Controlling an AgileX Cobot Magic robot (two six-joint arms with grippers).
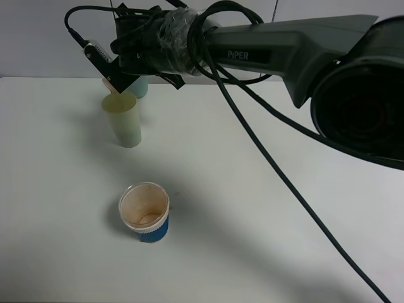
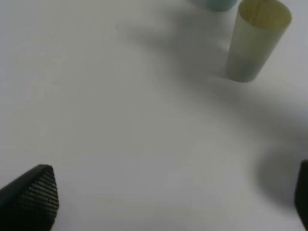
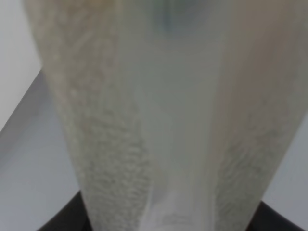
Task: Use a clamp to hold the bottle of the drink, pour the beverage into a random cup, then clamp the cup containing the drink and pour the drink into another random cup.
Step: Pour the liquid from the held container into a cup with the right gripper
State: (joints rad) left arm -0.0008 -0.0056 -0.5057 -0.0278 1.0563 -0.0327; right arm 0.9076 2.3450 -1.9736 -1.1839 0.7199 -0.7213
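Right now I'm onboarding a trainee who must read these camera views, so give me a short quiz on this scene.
1. True or false: the left gripper is shut on a cup.
2. Which cup sits nearest the bottom of the high view? A teal tumbler; B short blue-sleeved cup; C pale yellow-green tumbler.
3. Fill in: the right gripper holds the bottle above the ___ tumbler.
Key: 1 false, it is open and empty; 2 B; 3 pale yellow-green.

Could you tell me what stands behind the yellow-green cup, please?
A teal cup stands behind the yellow-green cup; only its lower part shows. The right gripper, holding the bottle, covers its rim and inside.
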